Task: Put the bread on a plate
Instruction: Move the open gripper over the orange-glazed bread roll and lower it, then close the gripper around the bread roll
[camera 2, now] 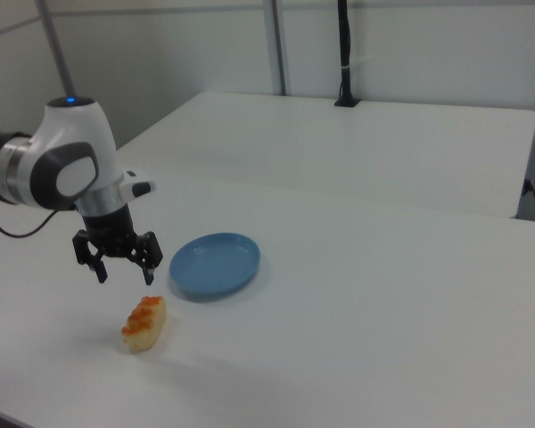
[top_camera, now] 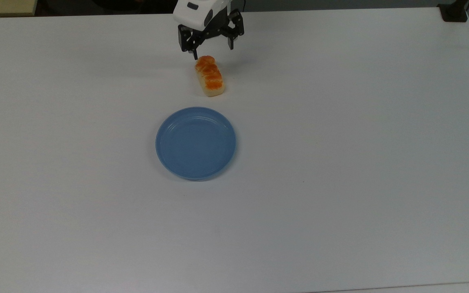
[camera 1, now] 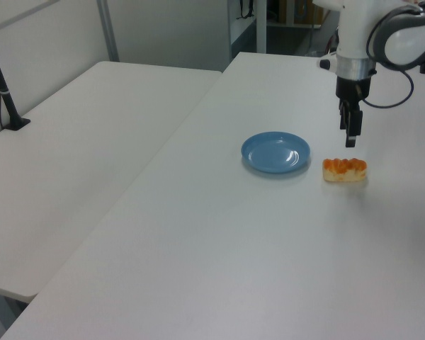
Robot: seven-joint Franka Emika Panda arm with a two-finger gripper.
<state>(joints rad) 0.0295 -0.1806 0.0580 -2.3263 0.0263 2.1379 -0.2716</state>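
Bread (top_camera: 209,76) lies on the tabletop (top_camera: 340,162) just beside the empty plate (top_camera: 196,143), and we judge ourselves mid-approach, pincer (top_camera: 212,47) apart above the bread's far end, needing to descend and straddle it.

— Where's the arm's black two-finger gripper (camera 1: 350,139) right now?

— Pointing straight down off the white arm, hanging above the white table (camera 1: 219,234), touching nothing.

— And the small oblong bread (camera 1: 345,169), the one with cream sides and a glossy orange-brown top?

— Lying flat on the table just below the gripper, clear of its tip.

— The round light-blue plastic plate (camera 1: 275,152)?

— Lower than the gripper and off towards the left view's left, beside the bread with a gap between them. Nothing sits on it.
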